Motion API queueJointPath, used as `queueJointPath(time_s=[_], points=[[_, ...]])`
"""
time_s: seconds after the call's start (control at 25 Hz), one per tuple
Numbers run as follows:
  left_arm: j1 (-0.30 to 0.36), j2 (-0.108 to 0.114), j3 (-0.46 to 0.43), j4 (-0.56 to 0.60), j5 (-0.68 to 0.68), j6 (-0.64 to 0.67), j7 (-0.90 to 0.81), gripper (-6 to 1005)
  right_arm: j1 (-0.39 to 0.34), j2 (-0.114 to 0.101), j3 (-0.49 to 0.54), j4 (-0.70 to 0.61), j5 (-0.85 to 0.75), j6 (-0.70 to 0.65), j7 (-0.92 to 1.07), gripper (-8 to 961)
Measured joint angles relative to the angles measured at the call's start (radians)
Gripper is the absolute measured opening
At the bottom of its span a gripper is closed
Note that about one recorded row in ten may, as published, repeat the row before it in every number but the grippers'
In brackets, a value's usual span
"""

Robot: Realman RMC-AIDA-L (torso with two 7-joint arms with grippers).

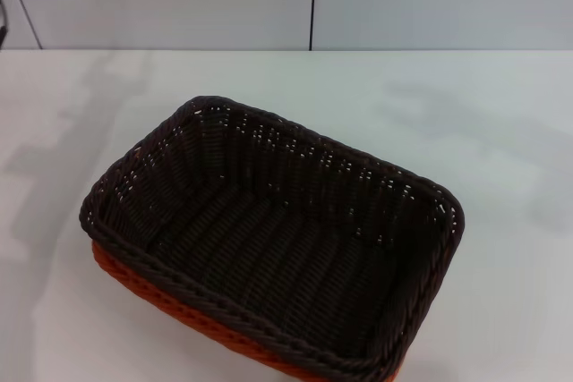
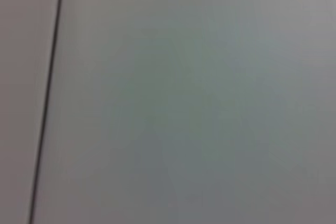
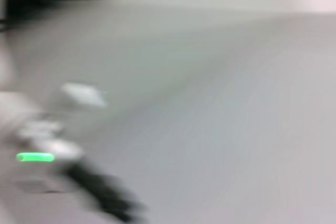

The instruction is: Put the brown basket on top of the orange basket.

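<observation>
The brown basket (image 1: 277, 239) sits nested on top of the orange basket (image 1: 134, 282) on the white table, in the lower middle of the head view. Only the orange basket's near left side shows under the brown rim. The brown basket is empty. Neither gripper shows in the head view. The left wrist view shows only a pale surface with a dark seam. The right wrist view is blurred and shows pale surface and a vague arm shape with a green light (image 3: 34, 157).
The white table (image 1: 483, 131) spreads around the baskets on all sides. A pale wall with a dark vertical seam (image 1: 313, 2) stands behind the table's far edge.
</observation>
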Motion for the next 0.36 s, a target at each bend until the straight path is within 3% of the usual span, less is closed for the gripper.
queueJointPath(time_s=[0.08,0.2,0.36], points=[[0.023,0.000,-0.002,0.000,-0.003,0.031,-0.005,571,-0.072,0.022,0.030,0.166,0.199,-0.095,-0.136,564],[0.063,0.000,-0.002,-0.001,-0.025,0.084,-0.010,571,-0.116,0.039,0.033,0.277,0.336,-0.154,-0.218,564],[0.106,-0.001,-0.002,-0.009,-0.057,0.143,-0.010,571,-0.138,0.046,0.057,0.532,0.592,-0.206,-0.335,564]])
